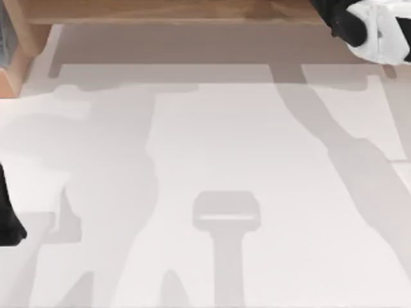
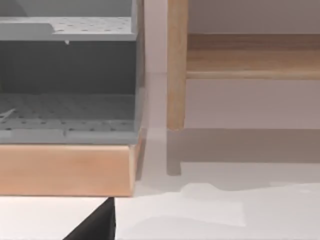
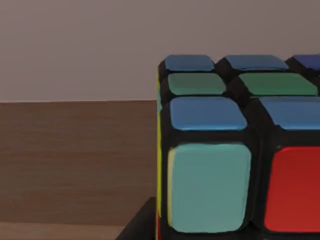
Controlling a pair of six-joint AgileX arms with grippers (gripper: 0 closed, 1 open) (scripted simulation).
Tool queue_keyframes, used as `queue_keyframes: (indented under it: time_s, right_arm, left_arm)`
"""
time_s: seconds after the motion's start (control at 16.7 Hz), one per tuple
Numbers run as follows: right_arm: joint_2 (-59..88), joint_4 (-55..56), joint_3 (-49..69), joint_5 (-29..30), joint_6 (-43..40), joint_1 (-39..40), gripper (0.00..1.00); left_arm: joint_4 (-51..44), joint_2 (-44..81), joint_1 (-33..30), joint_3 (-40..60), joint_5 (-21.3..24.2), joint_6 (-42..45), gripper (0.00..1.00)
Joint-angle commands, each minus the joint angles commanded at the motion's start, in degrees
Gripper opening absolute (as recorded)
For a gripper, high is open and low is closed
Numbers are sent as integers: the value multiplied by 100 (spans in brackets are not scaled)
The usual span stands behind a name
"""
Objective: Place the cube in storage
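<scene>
The grey perforated storage shelves (image 2: 67, 107) hold nothing I can see. The cube (image 3: 235, 150) sits right against the right gripper (image 3: 142, 225) at the table's one o'clock; whether that claw clamps it I cannot tell.

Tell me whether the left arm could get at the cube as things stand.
Probably not readily. The left arm sits at the table's left edge, its wrist view facing a grey perforated shelf. The cube looms close in the right wrist view, with the right arm at the far top right.

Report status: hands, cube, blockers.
Right arm at far right by the wooden shelf; cube close up in the right wrist view, grip unconfirmed. Left arm parked at left edge. No blockers seen.
</scene>
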Motion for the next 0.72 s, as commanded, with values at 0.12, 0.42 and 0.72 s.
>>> queue_keyframes:
  time_s: [0.12, 0.42, 0.72]
  right_arm:
    - [-24, -942, 457, -284, 132, 31, 0]
    - [-80, -3642, 1658, -938, 249, -48, 0]
    - [1, -6580, 2935, -1379, -86, -559, 0]
  left_arm:
    - [0, 0, 0, 0, 0, 0, 100]
    - [0, 0, 0, 0, 0, 0, 100]
    - [0, 0, 0, 0, 0, 0, 100]
